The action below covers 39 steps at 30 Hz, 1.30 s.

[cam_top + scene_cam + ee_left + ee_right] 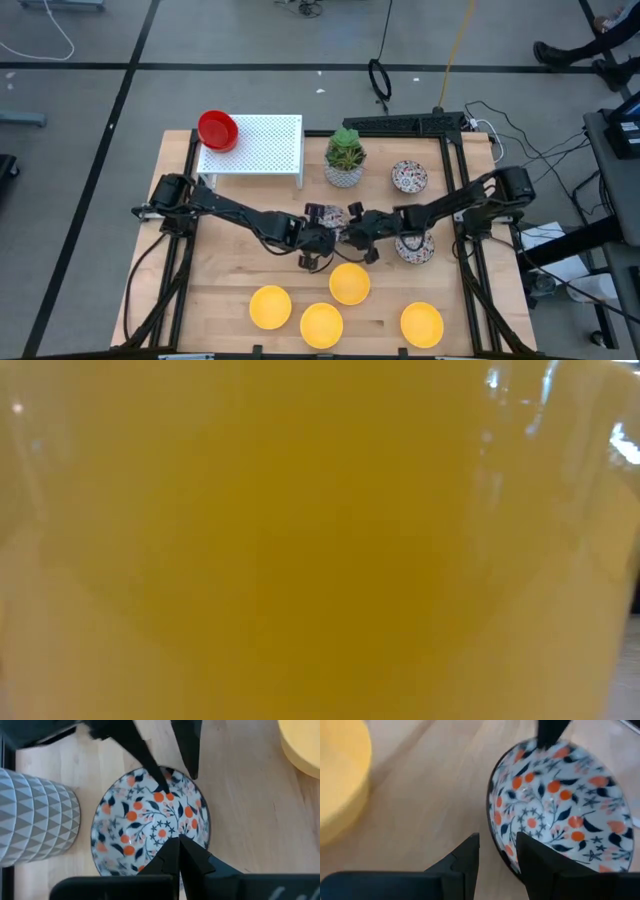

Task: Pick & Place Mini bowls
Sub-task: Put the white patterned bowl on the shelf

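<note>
- High view: both arms reaching in over the middle of the wooden desk (230,270), meeting at a floral mini bowl (332,214) just in front of the white plant pot (344,172). Left gripper (318,243) and right gripper (362,232) close together there. Two more floral bowls visible: one beside the pot (409,177), one under the right arm (414,246). Four yellow bowls (349,283) lined along the near edge, probably already sorted by colour. Red bowl (217,130) set on the corner of the white perforated rack (262,143).
- Low view: filled entirely by the side of a yellow bowl (320,540) standing right at the lens; nothing else readable.
- Left wrist view: left fingers (195,857) closed together, tips over the near rim of the floral bowl (150,822); no wall visibly between them, so no grip claimed. Right arm's fingers (190,750) at the far rim.
- Right wrist view: right fingers (535,860) only part open, one inside and one outside the bowl's wall (500,825), apparently set to pinch the rim; not yet clamped.
</note>
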Tool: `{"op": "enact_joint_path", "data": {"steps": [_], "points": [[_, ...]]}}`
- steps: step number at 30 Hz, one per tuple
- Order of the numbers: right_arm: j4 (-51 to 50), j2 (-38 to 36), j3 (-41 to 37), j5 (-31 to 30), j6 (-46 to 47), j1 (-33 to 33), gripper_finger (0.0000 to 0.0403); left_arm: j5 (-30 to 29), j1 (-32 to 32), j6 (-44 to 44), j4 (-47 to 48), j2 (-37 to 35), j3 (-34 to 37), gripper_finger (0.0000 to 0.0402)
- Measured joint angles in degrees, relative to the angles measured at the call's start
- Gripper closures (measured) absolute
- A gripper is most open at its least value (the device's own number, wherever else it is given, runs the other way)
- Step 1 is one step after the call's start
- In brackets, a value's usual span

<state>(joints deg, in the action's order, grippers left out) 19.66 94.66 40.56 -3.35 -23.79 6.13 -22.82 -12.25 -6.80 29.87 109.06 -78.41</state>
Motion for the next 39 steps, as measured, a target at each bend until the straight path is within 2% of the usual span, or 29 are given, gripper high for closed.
{"op": "enact_joint_path", "data": {"steps": [3,9,12,17,19,21,26,35,39], "points": [[1.18,1.39,0.02,-2.62,-3.98,0.65,0.0286,-0.16,0.00,1.75,0.01,0.00,0.00,0.0382],[2.18,1.94,0.23,-8.20,-7.12,1.52,0.0293,-0.20,0.00,4.01,1.26,-1.90,0.04,0.0314],[1.78,1.96,0.87,-8.68,-7.10,1.51,0.0319,-0.20,0.00,4.56,2.14,-3.74,0.05,0.0277],[0.39,1.94,2.15,-8.44,-7.30,1.49,0.0390,-0.22,0.00,5.15,3.17,-8.01,0.04,0.0232],[-1.18,2.00,2.79,-8.46,-7.45,1.48,0.0394,-0.20,0.00,6.28,4.73,-9.93,0.04,0.0220],[-1.89,2.00,3.79,-8.27,-8.03,1.45,0.0394,-0.22,0.00,7.48,5.47,-11.81,0.04,0.0212],[-2.65,3.27,8.75,-3.34,-8.30,1.06,0.0398,-0.22,0.00,11.00,9.24,-15.62,0.02,0.0204],[-13.17,15.45,26.97,-2.42,-8.59,0.37,0.0400,0.72,-0.25,19.97,19.78,-18.51,-0.04,0.0203],[-15.56,19.37,31.91,-2.31,-8.57,-0.13,0.0401,1.65,-0.70,23.56,25.34,-18.78,-0.03,0.0203]]}}
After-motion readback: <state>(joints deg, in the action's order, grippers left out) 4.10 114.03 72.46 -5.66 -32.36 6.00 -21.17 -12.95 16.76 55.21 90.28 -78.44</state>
